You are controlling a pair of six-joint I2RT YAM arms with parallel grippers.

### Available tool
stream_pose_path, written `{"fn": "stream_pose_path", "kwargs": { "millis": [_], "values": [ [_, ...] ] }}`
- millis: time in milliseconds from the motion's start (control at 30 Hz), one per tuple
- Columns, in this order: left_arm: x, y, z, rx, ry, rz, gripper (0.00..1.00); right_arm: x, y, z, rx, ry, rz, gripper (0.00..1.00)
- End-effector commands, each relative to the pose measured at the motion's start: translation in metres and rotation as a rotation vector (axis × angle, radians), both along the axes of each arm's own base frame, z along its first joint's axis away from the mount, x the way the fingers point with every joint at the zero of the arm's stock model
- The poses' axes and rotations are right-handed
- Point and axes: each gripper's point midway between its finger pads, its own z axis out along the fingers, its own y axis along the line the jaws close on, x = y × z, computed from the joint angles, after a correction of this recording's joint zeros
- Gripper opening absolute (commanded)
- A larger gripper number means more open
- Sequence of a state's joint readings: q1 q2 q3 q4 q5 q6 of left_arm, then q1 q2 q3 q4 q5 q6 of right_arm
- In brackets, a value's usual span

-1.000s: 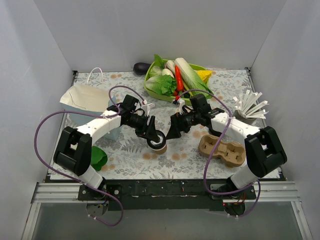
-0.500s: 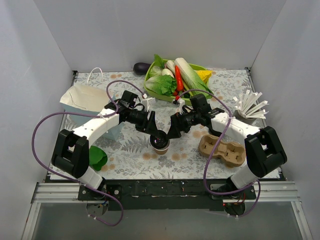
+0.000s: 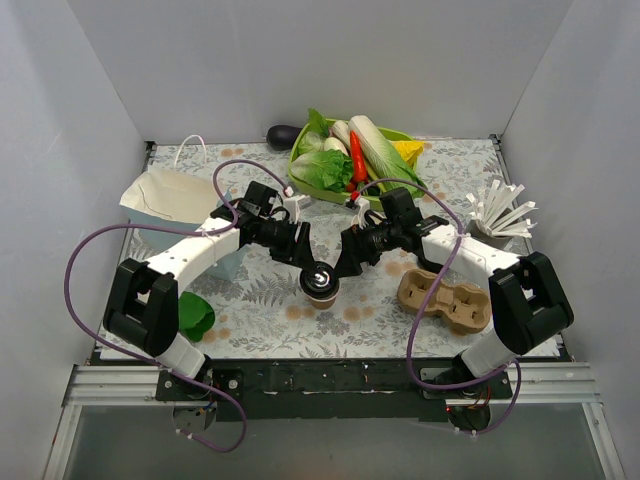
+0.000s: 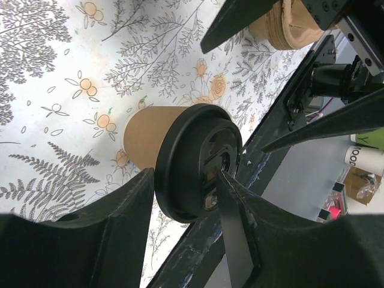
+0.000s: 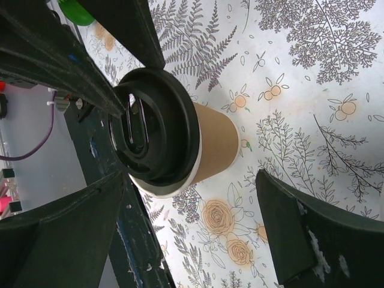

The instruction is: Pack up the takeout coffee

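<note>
The takeout coffee [image 3: 321, 284], a tan paper cup with a black lid, stands on the floral mat mid-table. My left gripper [image 3: 310, 268] comes at it from the left and is part open around the lid's edge. In the left wrist view one finger [image 4: 129, 204] presses the lid's rim and the other [image 4: 235, 210] rests on the lid's top [image 4: 201, 159]. My right gripper [image 3: 348, 262] stands open just right of the cup. In the right wrist view the cup [image 5: 213, 147] sits ahead of the wide-open gripper [image 5: 189, 180], touching neither finger.
A pale blue bag [image 3: 165, 205] stands open at the left. A green basket of vegetables [image 3: 350, 160] is at the back, with an eggplant [image 3: 282, 134] beside it. A cardboard cup carrier [image 3: 445, 298] lies at the right, white sticks [image 3: 500, 215] behind it, and a green thing [image 3: 196, 318] near the left base.
My left gripper has shifted slightly back and closed a little. The lid, tilted over the cup before, still sits askew on it. The right arm has not moved.
</note>
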State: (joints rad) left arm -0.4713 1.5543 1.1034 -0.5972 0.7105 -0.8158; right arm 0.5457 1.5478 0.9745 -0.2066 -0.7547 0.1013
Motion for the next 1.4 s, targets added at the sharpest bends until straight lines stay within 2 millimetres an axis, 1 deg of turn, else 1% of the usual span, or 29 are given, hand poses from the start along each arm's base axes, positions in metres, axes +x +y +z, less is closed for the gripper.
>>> {"fn": "stream_pose_path", "kwargs": {
  "millis": [0, 100, 367, 467, 667, 867, 1167, 1367],
  "values": [
    [-0.007, -0.012, 0.012, -0.045, -0.034, -0.051, 0.44, 0.009, 0.010, 0.013, 0.036, -0.043, 0.017, 0.98],
    [-0.012, -0.014, 0.007, -0.038, -0.019, -0.066, 0.44, 0.010, 0.010, 0.012, 0.035, -0.042, 0.016, 0.98],
    [-0.008, -0.015, 0.003, -0.019, -0.029, -0.062, 0.44, 0.009, 0.010, 0.011, 0.037, -0.038, 0.021, 0.98],
    [-0.008, -0.011, -0.004, 0.005, -0.022, -0.055, 0.44, 0.008, 0.011, 0.011, 0.041, -0.033, 0.025, 0.98],
    [-0.015, -0.008, -0.009, 0.012, -0.016, -0.066, 0.44, 0.007, 0.013, 0.009, 0.048, -0.018, 0.040, 0.98],
    [-0.015, -0.006, -0.012, 0.031, -0.035, -0.066, 0.45, 0.006, 0.013, 0.010, 0.051, -0.017, 0.043, 0.98],
    [-0.017, -0.014, -0.011, 0.024, -0.041, -0.092, 0.45, 0.004, 0.012, 0.009, 0.051, -0.009, 0.044, 0.98],
    [-0.017, -0.015, -0.015, 0.036, -0.036, -0.093, 0.45, -0.001, 0.011, 0.003, 0.051, -0.001, 0.067, 0.98]
  ]
}}
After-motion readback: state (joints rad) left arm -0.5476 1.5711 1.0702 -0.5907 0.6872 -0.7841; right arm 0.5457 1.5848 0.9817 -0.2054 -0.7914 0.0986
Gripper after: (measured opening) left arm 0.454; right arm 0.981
